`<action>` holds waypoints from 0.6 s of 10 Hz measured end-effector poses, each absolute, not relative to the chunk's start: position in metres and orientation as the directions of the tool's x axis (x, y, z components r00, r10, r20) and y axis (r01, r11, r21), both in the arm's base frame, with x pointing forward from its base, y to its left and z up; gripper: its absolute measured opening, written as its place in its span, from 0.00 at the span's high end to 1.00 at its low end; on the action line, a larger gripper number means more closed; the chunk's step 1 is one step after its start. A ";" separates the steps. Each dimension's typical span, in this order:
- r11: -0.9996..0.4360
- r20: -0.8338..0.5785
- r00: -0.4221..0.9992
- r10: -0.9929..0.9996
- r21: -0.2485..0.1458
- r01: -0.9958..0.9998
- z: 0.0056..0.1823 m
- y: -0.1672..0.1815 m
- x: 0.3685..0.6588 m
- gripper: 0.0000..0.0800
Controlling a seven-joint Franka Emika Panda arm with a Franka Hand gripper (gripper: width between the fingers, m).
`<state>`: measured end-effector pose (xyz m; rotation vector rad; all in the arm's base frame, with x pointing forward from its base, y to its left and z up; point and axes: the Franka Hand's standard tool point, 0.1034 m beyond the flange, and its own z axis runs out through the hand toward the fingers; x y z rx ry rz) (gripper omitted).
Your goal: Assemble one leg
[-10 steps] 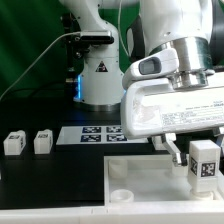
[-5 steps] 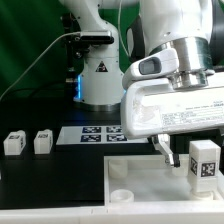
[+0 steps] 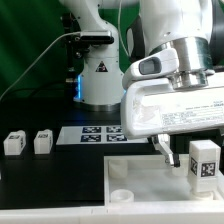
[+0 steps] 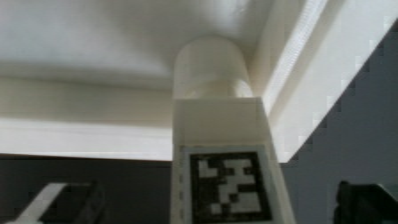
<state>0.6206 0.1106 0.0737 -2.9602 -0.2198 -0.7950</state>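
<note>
A leg (image 3: 203, 163), a white peg with a black-and-white tag, stands upright at the right corner of the large white tray (image 3: 135, 178). In the wrist view the leg (image 4: 222, 120) has its rounded end at the tray's inner corner (image 4: 107, 95). My gripper (image 3: 197, 150) straddles the leg. Its fingers (image 4: 365, 200) stand well apart from the leg on both sides (image 4: 45, 205), so it is open. One dark finger (image 3: 166, 150) shows in the exterior view; the other is out of frame. Two more legs (image 3: 13, 143) (image 3: 42, 142) lie on the black table at the left.
The marker board (image 3: 92, 134) lies on the table behind the tray. The robot's white base (image 3: 100, 75) stands behind it. A round socket (image 3: 121, 196) shows at the tray's near left corner. A cable runs down at the far left.
The visible finger sits slightly further to the exterior view's left than one second ago. Nothing else has visibly moved.
</note>
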 end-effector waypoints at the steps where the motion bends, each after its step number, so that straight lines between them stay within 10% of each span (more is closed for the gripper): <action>1: -0.988 0.482 0.868 0.121 -0.029 0.154 0.080 0.108 0.619 0.19; 6: -0.987 0.121 0.983 0.134 -0.070 0.144 0.114 0.109 0.611 0.19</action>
